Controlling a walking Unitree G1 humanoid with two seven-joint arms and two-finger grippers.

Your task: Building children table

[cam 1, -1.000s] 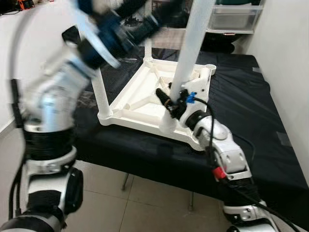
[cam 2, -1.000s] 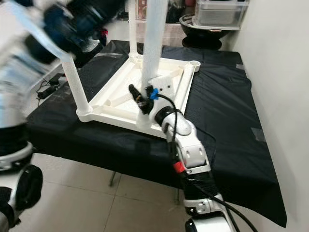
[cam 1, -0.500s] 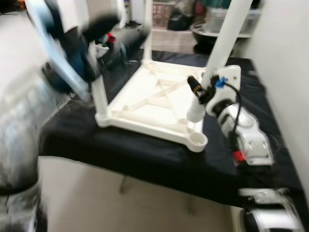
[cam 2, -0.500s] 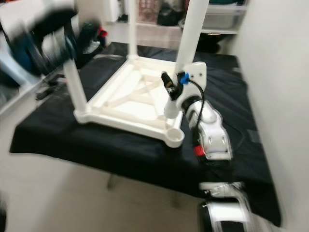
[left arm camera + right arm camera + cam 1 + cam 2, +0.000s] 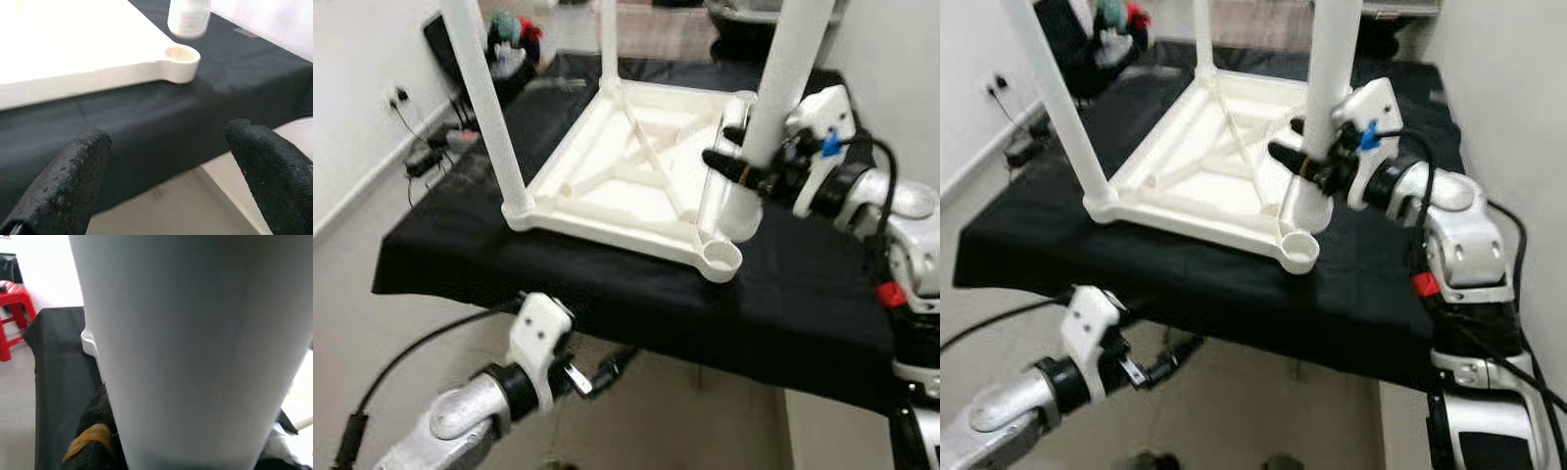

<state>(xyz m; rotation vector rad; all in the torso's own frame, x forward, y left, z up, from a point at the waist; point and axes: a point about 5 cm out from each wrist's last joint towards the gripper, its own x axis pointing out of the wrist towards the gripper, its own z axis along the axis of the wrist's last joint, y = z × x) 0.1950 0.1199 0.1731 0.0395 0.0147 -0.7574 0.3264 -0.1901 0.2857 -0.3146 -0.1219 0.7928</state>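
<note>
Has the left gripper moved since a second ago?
Yes. The left gripper was raised high; it now hangs lower, in front of the black-covered table's near edge, fingers open.

I'm looking at a worktable draped in black cloth (image 5: 803, 304), pale tiled floor (image 5: 431, 323) below it, white wall (image 5: 362, 69) on the robot's left with a socket (image 5: 399, 95) and cables (image 5: 426, 162) trailing along the skirting. Another white wall (image 5: 1508, 88) runs close beside the table's right edge. Right wrist view picks up a red plastic stool (image 5: 12, 313) on light floor; lighting is bright and even.
</note>
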